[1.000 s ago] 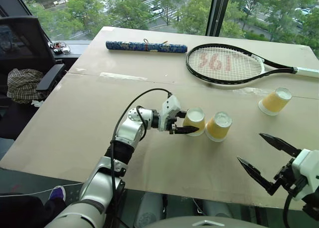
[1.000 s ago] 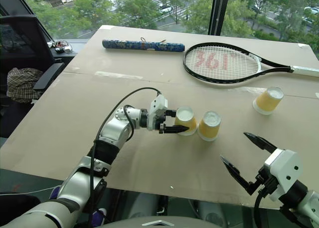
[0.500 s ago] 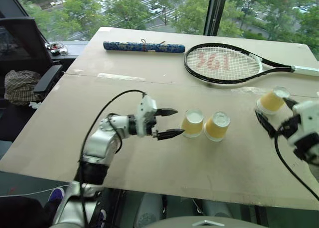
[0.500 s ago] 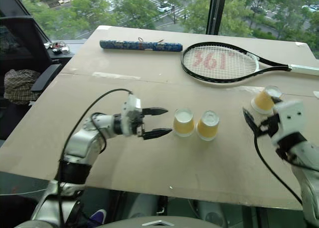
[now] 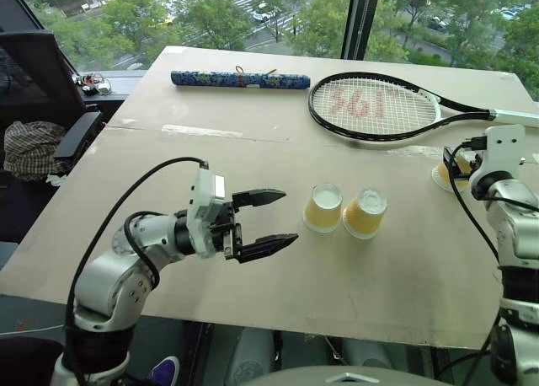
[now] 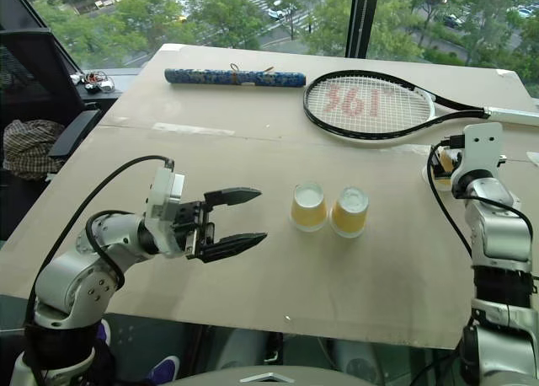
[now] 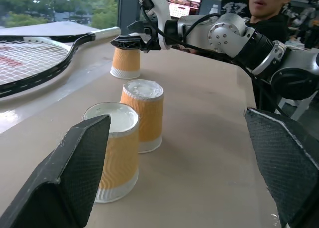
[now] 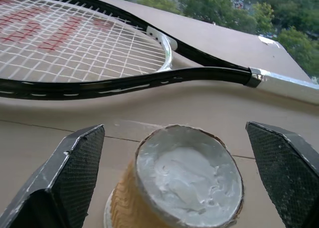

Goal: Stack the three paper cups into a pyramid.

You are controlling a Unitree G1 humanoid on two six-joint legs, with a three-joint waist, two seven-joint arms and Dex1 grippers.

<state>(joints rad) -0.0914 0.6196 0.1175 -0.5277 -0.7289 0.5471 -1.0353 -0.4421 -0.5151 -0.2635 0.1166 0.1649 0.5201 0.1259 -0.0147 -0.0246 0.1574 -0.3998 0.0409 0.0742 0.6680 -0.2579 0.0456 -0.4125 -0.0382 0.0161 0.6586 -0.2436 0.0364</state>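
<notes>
Two cups [image 5: 345, 209] stand apart from the wide-open left gripper [image 5: 271, 220]; the third cup [image 8: 177, 185] is straddled, untouched, by the wide-open right gripper [image 8: 174, 188].

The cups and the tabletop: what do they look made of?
The three paper cups, two side by side and one between the right pincer's open fingers, look like matte ribbed paper with orange sides and white bases. The tabletop looks like bare tan board, probably cardboard or fibreboard, with a taped seam.
</notes>
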